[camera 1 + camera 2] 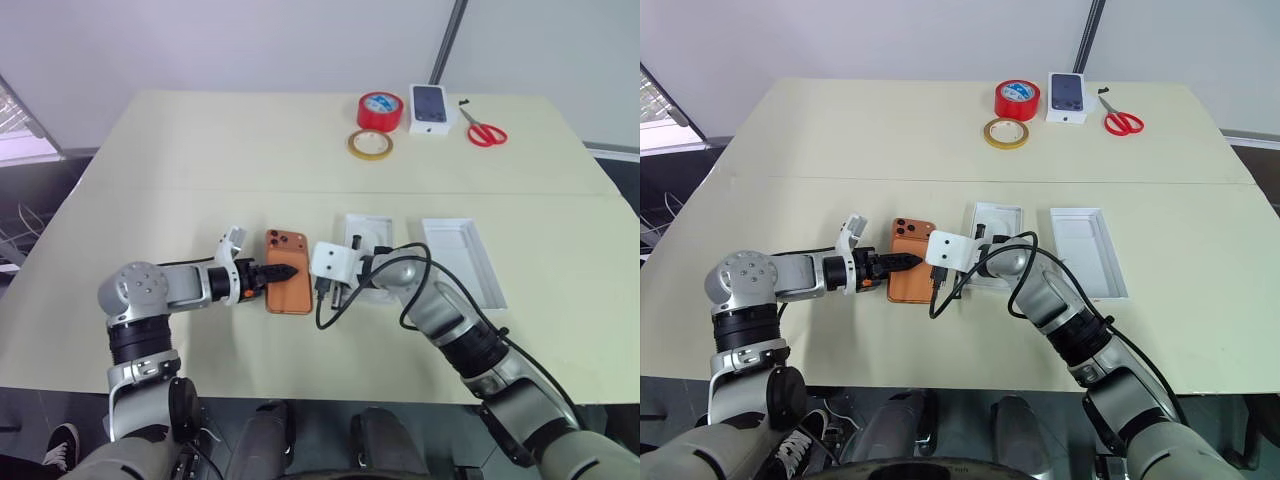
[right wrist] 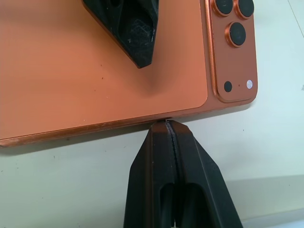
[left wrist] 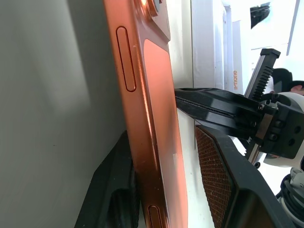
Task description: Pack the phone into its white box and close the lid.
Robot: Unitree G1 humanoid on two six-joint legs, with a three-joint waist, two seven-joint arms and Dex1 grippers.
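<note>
Two grippers at one orange phone

Both arms meet over the cream tabletop (image 1: 200,150), working the orange-copper smartphone with rounded corners (image 1: 293,290), which lies back up with its lens cluster at the far end. The left gripper (image 1: 283,271) straddles the phone's near long edge: one black finger (image 2: 128,28) lies across the back, the other (image 3: 111,199) seems to sit under the edge, though that side is too dark to say the jaws are clamped. The right gripper (image 2: 167,124) has its two fingers pressed together, tips touching the phone's opposite long edge, close to the lens end. Just past the right gripper's wrist lies the shallow white cardboard tray with its moulded insert (image 1: 1002,218). Farther out on that same side rests the plain white rectangular cardboard lid (image 1: 1087,250), hollow side up, apart from the tray.
</note>
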